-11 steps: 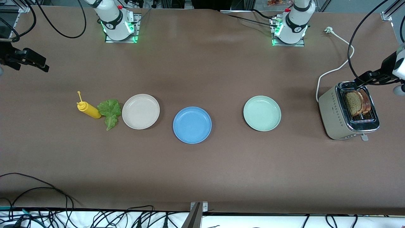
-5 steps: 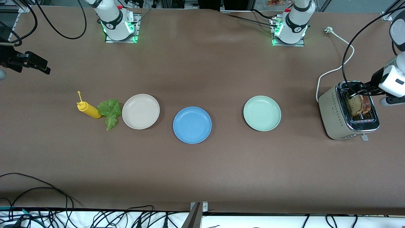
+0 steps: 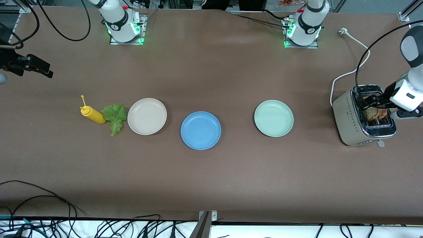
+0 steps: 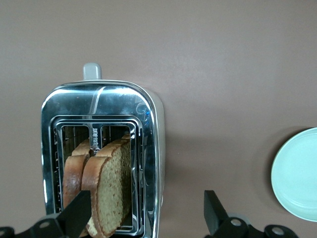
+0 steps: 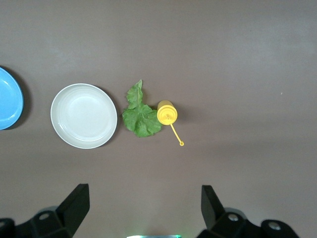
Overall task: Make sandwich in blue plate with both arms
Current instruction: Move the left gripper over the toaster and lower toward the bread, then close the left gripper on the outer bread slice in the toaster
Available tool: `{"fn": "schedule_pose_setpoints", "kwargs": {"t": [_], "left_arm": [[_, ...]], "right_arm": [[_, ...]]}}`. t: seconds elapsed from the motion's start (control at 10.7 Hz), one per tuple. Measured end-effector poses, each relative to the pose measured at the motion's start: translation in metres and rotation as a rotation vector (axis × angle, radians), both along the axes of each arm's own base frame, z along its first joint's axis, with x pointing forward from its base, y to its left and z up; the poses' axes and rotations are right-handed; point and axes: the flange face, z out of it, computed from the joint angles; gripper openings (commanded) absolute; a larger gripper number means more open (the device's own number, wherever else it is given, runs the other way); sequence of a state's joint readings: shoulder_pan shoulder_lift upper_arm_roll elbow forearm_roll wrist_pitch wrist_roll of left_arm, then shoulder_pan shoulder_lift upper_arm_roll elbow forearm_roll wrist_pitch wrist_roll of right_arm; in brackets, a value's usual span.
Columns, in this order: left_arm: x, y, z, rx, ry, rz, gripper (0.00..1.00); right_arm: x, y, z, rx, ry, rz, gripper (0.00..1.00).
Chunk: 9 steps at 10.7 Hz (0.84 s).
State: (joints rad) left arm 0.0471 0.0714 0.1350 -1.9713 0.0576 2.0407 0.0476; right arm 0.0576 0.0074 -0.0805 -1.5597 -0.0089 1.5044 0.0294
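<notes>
The blue plate lies bare mid-table, between a beige and a mint plate; its edge shows in the right wrist view. Two bread slices stand in the toaster at the left arm's end. My left gripper hangs open just over the toaster slots. In the left wrist view it straddles the slices, one finger over the bread, the other past the toaster's side. The lettuce leaf lies beside the beige plate. My right gripper is open and empty, high over the right arm's end.
A beige plate and a mint-green plate flank the blue plate. A yellow squeeze bottle lies beside the lettuce. The toaster's white cord trails toward the left arm's base.
My left gripper has come in from the table's edge and dropped over the toaster, now partly covering the bread. My right gripper shifted slightly at first, then held.
</notes>
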Motion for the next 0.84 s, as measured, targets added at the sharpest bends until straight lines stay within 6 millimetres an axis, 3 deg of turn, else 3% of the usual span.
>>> {"fn": "schedule_pose_setpoints", "kwargs": {"t": [0.37,0.84], "left_arm": [[0.004,0.005,-0.02,0.0,0.021,-0.022,1.0],[-0.006,0.032,-0.039,-0.009,0.063,-0.034,1.0]], "right_arm": [[-0.001,0.003,0.0,0.0,0.006,0.01,1.0],[-0.004,0.005,-0.003,0.001,0.033,0.015,1.0]]}}
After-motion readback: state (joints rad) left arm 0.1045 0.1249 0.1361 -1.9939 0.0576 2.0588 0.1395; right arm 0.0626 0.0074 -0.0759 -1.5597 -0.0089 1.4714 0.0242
